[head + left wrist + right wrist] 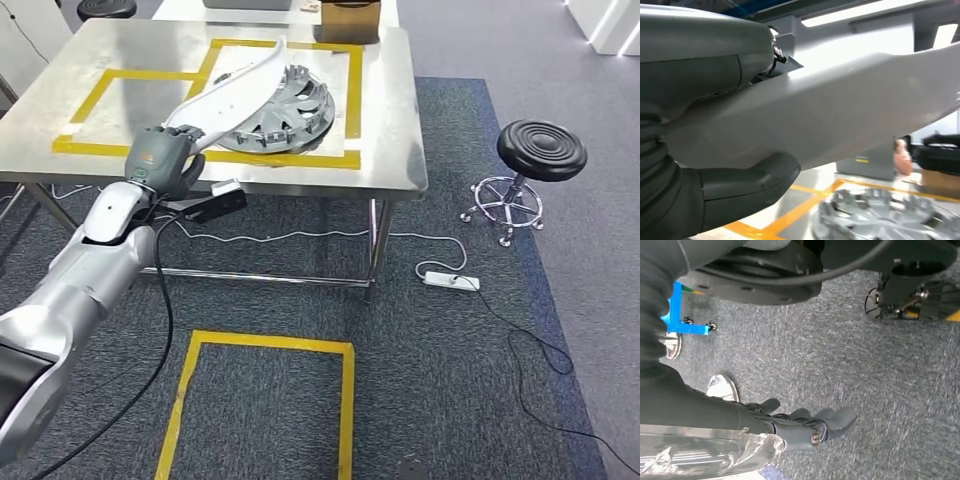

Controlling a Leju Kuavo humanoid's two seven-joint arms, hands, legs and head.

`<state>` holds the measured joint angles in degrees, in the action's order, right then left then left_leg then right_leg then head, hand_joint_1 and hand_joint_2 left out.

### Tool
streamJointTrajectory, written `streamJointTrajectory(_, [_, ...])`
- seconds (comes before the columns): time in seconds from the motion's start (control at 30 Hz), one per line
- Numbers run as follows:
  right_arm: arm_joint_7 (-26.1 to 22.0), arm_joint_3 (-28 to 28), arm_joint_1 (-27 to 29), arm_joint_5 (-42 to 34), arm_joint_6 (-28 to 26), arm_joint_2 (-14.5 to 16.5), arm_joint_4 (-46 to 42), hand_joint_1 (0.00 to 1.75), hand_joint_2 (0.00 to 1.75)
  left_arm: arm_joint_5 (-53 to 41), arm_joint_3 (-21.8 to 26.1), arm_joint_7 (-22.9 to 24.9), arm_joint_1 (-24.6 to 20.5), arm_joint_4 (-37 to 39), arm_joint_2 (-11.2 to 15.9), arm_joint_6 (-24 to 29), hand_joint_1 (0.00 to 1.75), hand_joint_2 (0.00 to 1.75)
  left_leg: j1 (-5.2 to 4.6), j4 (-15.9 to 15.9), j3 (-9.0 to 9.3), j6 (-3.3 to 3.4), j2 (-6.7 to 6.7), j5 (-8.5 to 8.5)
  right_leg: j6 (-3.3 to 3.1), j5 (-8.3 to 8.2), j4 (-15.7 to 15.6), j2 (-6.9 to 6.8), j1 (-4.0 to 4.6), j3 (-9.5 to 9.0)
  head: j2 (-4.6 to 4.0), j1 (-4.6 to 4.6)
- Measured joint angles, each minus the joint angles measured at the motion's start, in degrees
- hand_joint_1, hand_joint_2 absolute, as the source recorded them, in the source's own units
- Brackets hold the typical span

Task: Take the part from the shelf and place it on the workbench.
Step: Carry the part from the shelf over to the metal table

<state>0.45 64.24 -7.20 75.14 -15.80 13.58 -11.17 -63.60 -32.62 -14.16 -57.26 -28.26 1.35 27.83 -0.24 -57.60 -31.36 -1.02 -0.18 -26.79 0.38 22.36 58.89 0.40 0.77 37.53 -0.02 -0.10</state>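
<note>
A long, curved white part (234, 92) is held at its near end by my left hand (162, 158), over the front edge of the steel workbench (392, 120). The part slants up and away above a grey wheel cover (296, 108) that lies inside a yellow-taped square. In the left wrist view the white part (851, 110) runs across between my thumb (749, 185) and the hand's upper side, with the wheel cover (881, 215) below it. My right hand (806, 422) hangs over the grey carpet, fingers stretched out and holding nothing.
A brown cardboard box (349, 20) stands at the bench's far edge. A black round stool (541, 150) is on the right, with a white power strip (450, 281) and cables on the carpet. A yellow tape square (264, 345) marks the floor before the bench.
</note>
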Motion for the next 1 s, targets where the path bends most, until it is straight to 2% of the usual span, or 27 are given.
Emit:
streamJointTrajectory(0.07, [0.0,0.0,0.0,0.0,0.0,0.0,0.0,0.0,1.75,0.0,0.0,0.0,-0.1,0.0,0.0,0.0,1.75,1.75,0.03,-1.9,-0.6,-0.52,0.01,-0.29,-0.54,0.12,-0.5,0.12,-0.29,-1.14,0.0,-0.19])
streamJointTrajectory(0.1, [0.0,0.0,0.0,0.0,-0.1,-0.1,0.0,0.0,1.75,0.0,0.0,0.0,-0.2,-0.1,0.0,0.0,1.75,1.75,0.09,-4.3,-2.0,-0.8,0.01,-0.87,-0.74,0.37,-0.6,0.15,-0.46,-1.73,0.0,-0.3])
streamJointTrajectory(0.2, [0.0,0.0,0.1,0.0,-0.1,-0.2,0.0,0.0,1.75,0.0,0.0,0.0,0.0,0.0,0.0,0.0,1.75,1.75,0.41,-14.0,-8.96,-1.58,0.02,-4.11,-0.89,1.68,-0.7,0.24,-0.67,-3.05,0.0,-0.55])
streamJointTrajectory(0.23, [0.0,0.0,0.2,0.0,-0.1,-0.2,0.0,0.0,1.75,0.0,0.0,0.0,0.2,0.0,0.0,0.0,1.75,1.75,0.51,-15.3,-10.63,-1.77,0.03,-4.48,-0.74,2.17,-0.7,0.35,-0.79,-3.57,0.0,-0.59])
streamJointTrajectory(0.27, [0.0,0.0,0.3,0.0,-0.1,-0.2,0.0,0.0,1.75,0.0,0.0,0.0,0.4,0.0,0.0,0.0,1.75,1.75,0.62,-14.7,-11.36,-1.92,0.03,-3.62,-0.54,2.68,-0.7,0.46,-0.94,-4.21,0.0,-0.58])
streamJointTrajectory(0.3, [0.1,0.0,0.3,0.0,-0.1,-0.2,0.0,0.0,1.75,0.0,0.0,0.0,0.4,0.0,0.0,0.0,1.75,1.75,0.76,-12.3,-11.13,-2.11,0.04,-1.47,-0.29,3.25,-0.7,0.54,-1.13,-4.98,0.0,-0.58])
streamJointTrajectory(0.37, [0.1,0.0,0.3,0.0,0.0,-0.2,0.0,0.0,1.75,0.0,0.0,0.0,0.4,0.0,0.1,0.0,1.75,1.75,1.21,-4.6,-9.29,-2.43,0.16,4.56,0.39,4.54,-0.5,0.65,-1.32,-6.3,0.0,-0.76])
streamJointTrajectory(0.4, [0.1,0.0,0.3,0.0,0.0,-0.2,0.0,0.0,1.75,0.0,0.0,0.0,0.3,0.0,0.1,0.0,1.75,1.75,1.36,-1.6,-8.53,-2.36,0.28,6.51,0.79,5.21,-0.5,0.69,-1.31,-6.69,0.0,-0.92])
streamJointTrajectory(0.43, [0.2,0.0,0.3,0.0,0.0,-0.2,0.0,0.0,1.75,0.0,0.0,0.0,0.4,0.1,0.2,0.0,1.75,1.75,1.45,0.3,-8.15,-2.11,0.33,7.48,1.21,5.8,-0.5,0.7,-1.25,-6.94,0.0,-1.07])
streamJointTrajectory(0.53, [0.3,0.0,0.3,0.0,0.0,-0.2,0.0,0.0,1.75,0.0,0.0,0.0,0.4,0.1,0.2,0.0,1.75,1.75,1.42,1.1,-7.59,-0.53,0.18,6.86,2.36,6.81,-0.5,0.5,-1.32,-7.91,0.0,-1.12])
streamJointTrajectory(0.57, [0.3,0.0,0.3,0.1,0.0,-0.2,0.0,0.0,1.75,0.0,0.0,0.0,0.2,0.1,0.2,0.0,1.75,1.75,1.42,1.0,-7.26,-0.02,0.11,6.63,2.59,7.23,0.5,0.35,-1.37,-7.68,0.0,-1.07])
streamJointTrajectory(0.6, [0.3,0.0,0.3,0.1,0.0,-0.2,0.0,0.0,1.75,0.0,0.1,0.0,0.1,0.1,0.3,0.1,1.75,1.75,1.37,1.0,-6.86,0.42,0.04,6.46,2.73,8.05,2.4,0.2,-1.4,-6.66,0.0,-0.96])
streamJointTrajectory(0.63, [0.3,0.0,0.3,0.1,0.0,-0.2,0.0,0.0,1.75,0.1,0.1,0.0,0.1,0.1,0.3,0.1,1.75,1.75,1.26,1.0,-6.49,0.75,-0.02,6.16,2.81,9.1,5.7,0.09,-1.4,-4.76,0.0,-0.89])
streamJointTrajectory(0.7, [0.2,0.0,0.1,0.0,0.0,-0.2,0.0,0.0,1.75,0.1,0.1,0.0,0.3,0.1,0.4,0.1,1.75,1.75,0.96,1.0,-5.56,1.11,-0.07,5.27,2.84,11.62,13.0,0.05,-1.32,0.12,0.0,-0.7])
streamJointTrajectory(0.73, [0.1,0.0,0.0,0.0,0.0,-0.2,0.0,0.0,1.75,0.0,0.0,0.0,0.5,0.1,0.4,0.1,1.75,1.75,0.81,1.0,-4.94,1.19,-0.08,4.73,2.76,12.29,14.9,0.04,-1.27,1.95,0.0,-0.66])
streamJointTrajectory(0.77, [0.1,0.0,-0.1,0.0,0.0,-0.2,0.0,0.0,1.75,0.0,0.0,0.0,0.6,0.1,0.4,0.1,1.75,1.75,0.66,1.0,-4.21,1.22,-0.08,4.17,2.59,12.01,14.9,0.04,-1.21,2.89,0.0,-0.61])
streamJointTrajectory(0.8, [0.1,0.0,-0.2,0.0,0.0,-0.2,0.0,0.0,1.75,0.0,0.0,0.0,0.7,0.1,0.4,0.1,1.75,1.75,0.54,1.0,-3.4,1.21,-0.09,3.6,2.32,10.5,13.0,0.04,-1.12,2.93,0.0,-0.6])
streamJointTrajectory(0.87, [0.1,0.0,0.0,0.0,0.0,-0.2,0.0,0.0,1.75,0.1,0.0,0.0,0.5,0.1,0.3,0.1,1.75,1.75,0.37,1.0,-1.88,1.07,-0.1,2.47,1.5,4.44,5.9,0.0,-0.77,1.74,0.0,-0.6])
streamJointTrajectory(0.9, [0.1,0.0,0.1,0.0,0.0,-0.2,0.0,0.0,1.75,0.1,0.0,0.0,0.4,0.1,0.3,0.1,1.75,1.75,0.28,1.0,-1.33,0.87,-0.18,1.97,1.09,1.84,2.7,-0.01,-0.54,1.22,0.0,-0.61])
streamJointTrajectory(0.93, [0.2,0.0,0.1,0.0,0.0,-0.2,0.0,0.0,1.75,0.1,0.0,0.0,0.4,0.1,0.3,0.1,1.75,1.75,0.23,1.1,-0.95,0.59,-0.25,1.5,0.72,0.04,0.4,-0.02,-0.3,0.79,0.0,-0.68])
streamJointTrajectory(0.97, [0.2,0.0,0.1,0.0,0.0,-0.2,0.0,0.0,1.75,0.0,0.0,0.0,0.3,0.1,0.3,0.0,1.75,1.75,0.19,0.9,-0.69,0.25,-0.34,1.31,0.36,-0.6,-0.8,0.0,-0.11,0.57,0.0,-0.77])
streamJointTrajectory(1.0, [0.2,0.0,0.0,0.0,0.0,-0.2,0.0,0.0,1.75,0.0,0.0,0.0,0.3,0.1,0.3,0.0,1.75,1.75,0.19,0.9,-0.45,-0.07,-0.42,1.17,0.05,-0.45,-1.1,0.03,-0.02,0.14,0.0,-0.83])
